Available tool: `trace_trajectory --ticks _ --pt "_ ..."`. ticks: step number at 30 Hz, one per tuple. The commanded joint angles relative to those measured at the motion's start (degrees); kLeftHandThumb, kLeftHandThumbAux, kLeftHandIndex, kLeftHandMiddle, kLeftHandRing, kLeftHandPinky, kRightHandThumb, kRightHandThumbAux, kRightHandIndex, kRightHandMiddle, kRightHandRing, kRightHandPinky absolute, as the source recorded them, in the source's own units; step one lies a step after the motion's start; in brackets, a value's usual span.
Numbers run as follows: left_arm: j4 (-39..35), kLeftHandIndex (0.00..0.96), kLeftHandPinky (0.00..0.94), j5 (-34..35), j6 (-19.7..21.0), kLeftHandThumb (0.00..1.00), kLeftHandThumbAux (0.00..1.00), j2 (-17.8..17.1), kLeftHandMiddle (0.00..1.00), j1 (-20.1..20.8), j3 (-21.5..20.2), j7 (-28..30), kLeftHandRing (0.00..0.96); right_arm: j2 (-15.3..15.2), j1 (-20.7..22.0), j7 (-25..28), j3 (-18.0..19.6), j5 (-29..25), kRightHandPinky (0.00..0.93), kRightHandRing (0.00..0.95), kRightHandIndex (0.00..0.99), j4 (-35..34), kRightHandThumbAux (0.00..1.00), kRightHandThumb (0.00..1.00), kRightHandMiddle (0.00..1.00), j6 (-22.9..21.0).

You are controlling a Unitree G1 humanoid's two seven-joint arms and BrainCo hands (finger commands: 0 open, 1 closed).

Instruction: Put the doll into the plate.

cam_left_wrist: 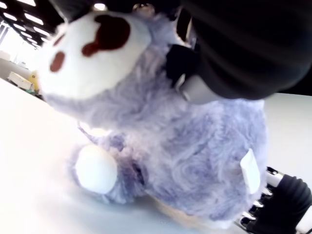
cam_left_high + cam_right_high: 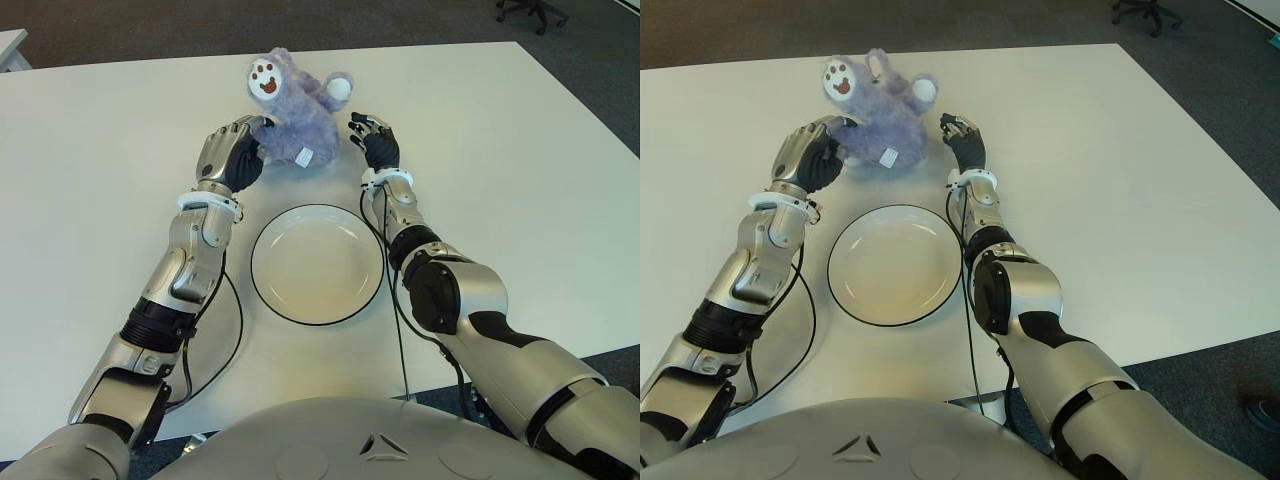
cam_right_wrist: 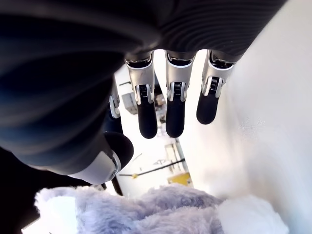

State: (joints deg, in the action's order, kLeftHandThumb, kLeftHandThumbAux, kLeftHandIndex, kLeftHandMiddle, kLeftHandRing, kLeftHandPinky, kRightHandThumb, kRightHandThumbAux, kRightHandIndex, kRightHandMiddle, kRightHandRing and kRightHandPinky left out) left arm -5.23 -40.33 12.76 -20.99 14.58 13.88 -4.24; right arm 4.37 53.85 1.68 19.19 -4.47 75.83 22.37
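left hand [image 2: 232, 152]: just left of the doll, palm against its flank, fingers curled into the fur; wrist view shows a finger pressed onto the plush, so a one-sided hold, not a full wrap
doll [image 2: 297, 112]: purple plush on the table [image 2: 90, 200], beyond the plate, between both hands, one white paw up; not lifted as far as I can tell
right hand [image 2: 375, 142]: just right of the doll, fingers spread and straight, holding nothing; small gap to the fur
plate [image 2: 317, 263]: white with dark rim, nearer the robot than the doll, nothing in it
step: judged as closing both hands on the doll before lifting
how to do well: bring right palm onto the fur opposite the left, squeeze evenly, lift above the plate rim, then draw back toward the robot
room: bare table all round the doll; far table edge lies close behind the doll, so don't push it away
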Motion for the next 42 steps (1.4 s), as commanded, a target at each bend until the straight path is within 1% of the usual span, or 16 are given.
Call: trace_trajectory --ticks 1,7,16,19,23,25,33,36,38,39,42 --pt "-1.2 0.443 0.721 -1.9 1.2 0.853 0.650 0.4 0.492 -0.5 0.6 1.1 0.775 2.6 -3.4 -0.9 0.1 0.0 0.150 0.180 0.403 1.7 0.730 0.717 0.201 -2.9" --pt "-3.5 0.444 0.718 -4.2 2.9 0.853 0.650 0.8 0.492 0.2 1.2 1.9 0.775 2.6 -3.5 -0.7 0.2 -0.1 0.152 0.177 0.404 1.7 0.729 0.716 0.204 -2.7" --pt "-5.4 0.444 0.721 -5.9 3.5 0.853 0.650 0.6 0.492 1.0 1.0 3.7 0.776 2.7 -3.3 -0.9 0.4 -0.3 0.164 0.227 0.403 1.8 0.730 0.720 0.206 -2.9" --pt "-6.0 0.443 0.744 -6.5 3.6 0.853 0.650 0.4 0.492 1.4 0.9 4.2 0.779 2.7 -3.2 -1.0 0.3 -0.2 0.162 0.223 0.404 1.8 0.730 0.721 0.203 -3.0" --pt "-6.3 0.443 0.751 -7.0 3.2 0.853 0.651 0.0 0.492 2.2 0.7 4.8 0.783 2.8 -3.1 -1.1 0.3 -0.2 0.199 0.221 0.404 1.8 0.728 0.721 0.204 -3.1" --pt "-6.1 0.443 0.750 -7.0 3.0 0.854 0.651 -0.1 0.492 2.5 0.6 4.9 0.783 2.8 -3.0 -1.1 0.2 -0.2 0.202 0.221 0.404 1.8 0.728 0.721 0.203 -3.2" --pt "-6.4 0.443 0.770 -7.4 2.5 0.854 0.651 -0.7 0.492 4.3 0.6 5.4 0.787 2.9 -2.7 -1.3 0.4 -0.4 0.191 0.207 0.405 1.8 0.727 0.720 0.205 -3.5" --pt "-6.3 0.443 0.753 -7.6 1.7 0.854 0.651 -1.2 0.492 4.9 0.5 5.4 0.786 3.1 -2.5 -1.1 0.6 -0.8 0.170 0.203 0.404 1.7 0.728 0.720 0.199 -3.4" --pt "-6.5 0.443 0.753 -8.0 1.5 0.854 0.651 -1.6 0.492 5.3 0.4 5.3 0.785 3.1 -2.4 -0.9 0.7 -0.8 0.176 0.205 0.404 1.7 0.729 0.721 0.199 -3.5" --pt "-6.4 0.443 0.764 -8.2 1.3 0.854 0.651 -1.8 0.492 5.5 0.4 5.2 0.787 3.1 -2.4 -0.9 0.6 -0.8 0.199 0.219 0.404 1.7 0.728 0.722 0.202 -3.5" --pt "-6.3 0.443 0.779 -8.9 0.7 0.854 0.651 -2.4 0.492 6.1 0.3 5.1 0.789 3.1 -2.3 -1.0 0.7 -0.8 0.213 0.239 0.404 1.8 0.728 0.723 0.204 -3.6"
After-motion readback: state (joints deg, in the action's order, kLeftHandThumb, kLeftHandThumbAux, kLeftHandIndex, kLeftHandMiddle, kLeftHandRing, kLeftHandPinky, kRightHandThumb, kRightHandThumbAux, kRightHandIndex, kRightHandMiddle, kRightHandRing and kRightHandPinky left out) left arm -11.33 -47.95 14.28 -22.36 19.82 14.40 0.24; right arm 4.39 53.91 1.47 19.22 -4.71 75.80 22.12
